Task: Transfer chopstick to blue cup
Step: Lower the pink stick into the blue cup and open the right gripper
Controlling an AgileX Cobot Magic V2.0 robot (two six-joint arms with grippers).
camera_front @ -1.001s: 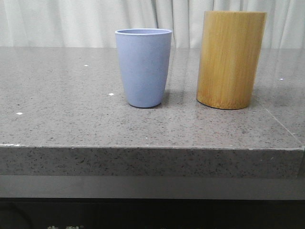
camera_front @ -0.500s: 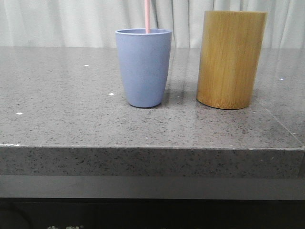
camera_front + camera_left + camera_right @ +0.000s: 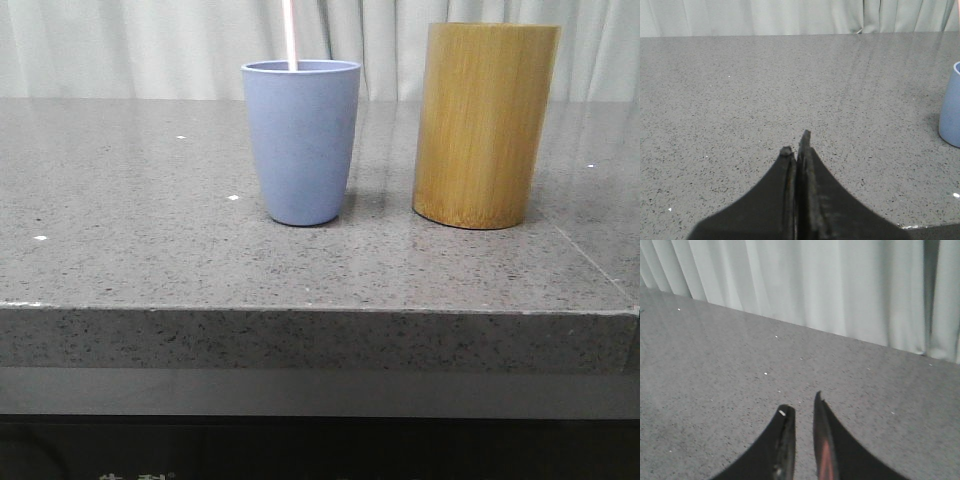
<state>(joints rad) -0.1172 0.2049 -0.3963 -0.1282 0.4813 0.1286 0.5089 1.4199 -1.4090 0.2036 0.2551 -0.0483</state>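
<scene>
The blue cup (image 3: 301,142) stands upright at the middle of the grey stone table (image 3: 140,250). One thin pale chopstick (image 3: 289,35) rises from inside it, almost upright, and runs out of the top of the front view. The cup's edge also shows in the left wrist view (image 3: 951,107). My left gripper (image 3: 796,142) is shut and empty, low over bare table left of the cup. My right gripper (image 3: 802,407) has its jaws a narrow gap apart, with table showing between them and a faint pinkish streak on one inner face. Neither gripper shows in the front view.
A taller tan bamboo cylinder (image 3: 486,125) stands just right of the blue cup, a small gap between them. The table's front edge (image 3: 320,310) runs across the lower front view. White curtains (image 3: 150,45) hang behind the table.
One second ago the cup showed no chopstick. Half a second ago a chopstick stood right of the cup's middle. It has since shifted left, near the middle.
</scene>
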